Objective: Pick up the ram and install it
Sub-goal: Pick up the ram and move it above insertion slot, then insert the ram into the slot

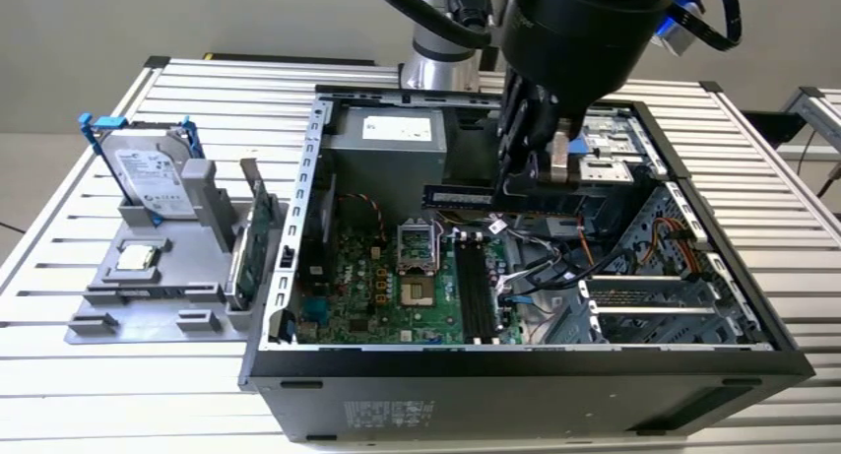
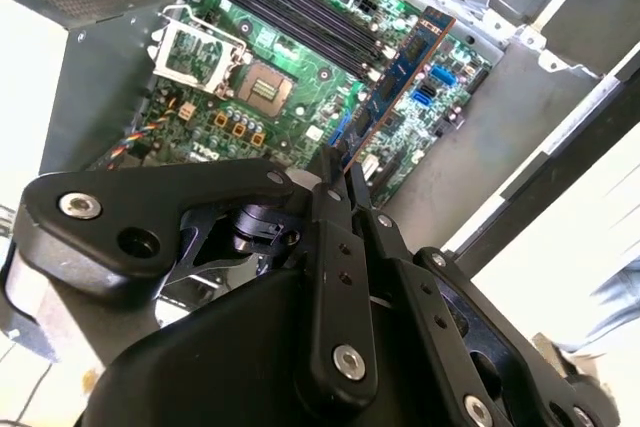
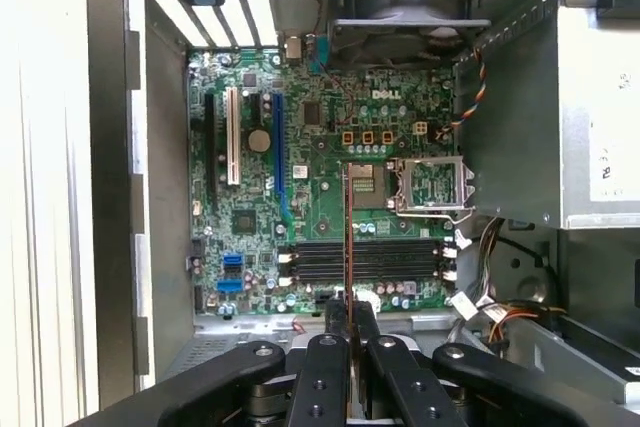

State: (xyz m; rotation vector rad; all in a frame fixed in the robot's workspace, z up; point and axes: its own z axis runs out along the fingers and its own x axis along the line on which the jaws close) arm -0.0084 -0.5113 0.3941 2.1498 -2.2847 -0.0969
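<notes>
My gripper [image 1: 529,188] is shut on the ram [image 1: 455,196], a long thin dark stick held level above the motherboard [image 1: 394,296] inside the open computer case. In the second wrist view the ram [image 2: 405,67] juts out from the black fingertips [image 2: 330,192] over the board. In the first wrist view the ram [image 3: 347,237] appears edge-on, rising from the gripper [image 3: 348,315] and crossing the row of black memory slots [image 3: 365,259]. It hangs above those memory slots [image 1: 474,287], not touching them.
The case walls [image 1: 310,178] and drive bays [image 1: 617,159] hem in the arm, and loose cables [image 1: 552,262] lie beside the slots. The open processor socket [image 1: 412,245] sits nearby. On the exterior view's left, a grey holder [image 1: 145,311] carries a hard drive [image 1: 148,173], a processor chip [image 1: 138,259] and a green card [image 1: 256,242].
</notes>
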